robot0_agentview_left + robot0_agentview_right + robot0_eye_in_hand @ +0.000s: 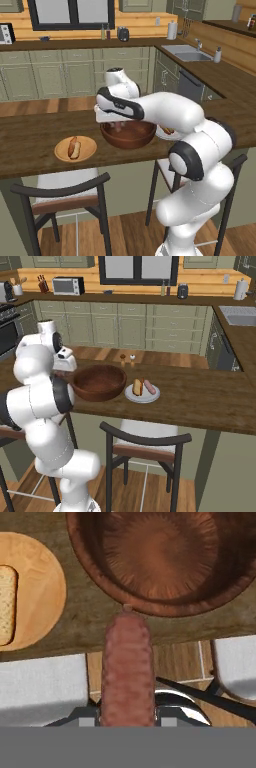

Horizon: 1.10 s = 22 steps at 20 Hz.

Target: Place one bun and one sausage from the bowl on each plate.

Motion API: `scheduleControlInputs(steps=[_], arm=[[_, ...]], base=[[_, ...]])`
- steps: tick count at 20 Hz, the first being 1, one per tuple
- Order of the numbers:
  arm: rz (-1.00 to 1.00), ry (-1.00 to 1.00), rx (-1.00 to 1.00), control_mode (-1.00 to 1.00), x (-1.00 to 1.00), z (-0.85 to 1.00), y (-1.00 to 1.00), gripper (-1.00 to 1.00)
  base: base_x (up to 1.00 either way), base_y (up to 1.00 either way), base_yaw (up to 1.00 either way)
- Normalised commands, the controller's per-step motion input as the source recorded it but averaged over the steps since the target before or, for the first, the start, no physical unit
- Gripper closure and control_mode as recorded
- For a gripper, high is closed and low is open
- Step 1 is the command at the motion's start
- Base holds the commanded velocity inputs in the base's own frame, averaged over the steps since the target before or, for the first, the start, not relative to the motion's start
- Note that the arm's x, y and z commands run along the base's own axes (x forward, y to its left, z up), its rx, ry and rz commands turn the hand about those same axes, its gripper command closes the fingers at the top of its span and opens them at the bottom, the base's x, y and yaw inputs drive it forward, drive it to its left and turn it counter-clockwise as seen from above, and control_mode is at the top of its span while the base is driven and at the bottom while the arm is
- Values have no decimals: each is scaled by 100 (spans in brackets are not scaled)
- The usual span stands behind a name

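Now the tool [127,721] grips a sausage [127,669] beside the bowl [165,562].

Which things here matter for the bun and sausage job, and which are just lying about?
Job:
bowl
tan plate with a bun
white plate with a bun and sausage
held sausage
gripper

Lying about:
shakers
microwave
paper towels
sink
stools
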Motion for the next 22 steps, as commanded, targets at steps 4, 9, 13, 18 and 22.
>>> scheduleControlInputs(steps=[4,9,13,18,22], arm=[[22,1,1,-100,21,-6,79,100],[21,0,0,-100,22,-41,60,100],[19,4,0,-100,54,-50,61,100],[9,2,0,-100,62,-58,49,100],[0,0,0,-100,47,-62,5,100]], base=[[0,0,0],[0,0,0],[0,0,0],[0,0,0],[0,0,0]])
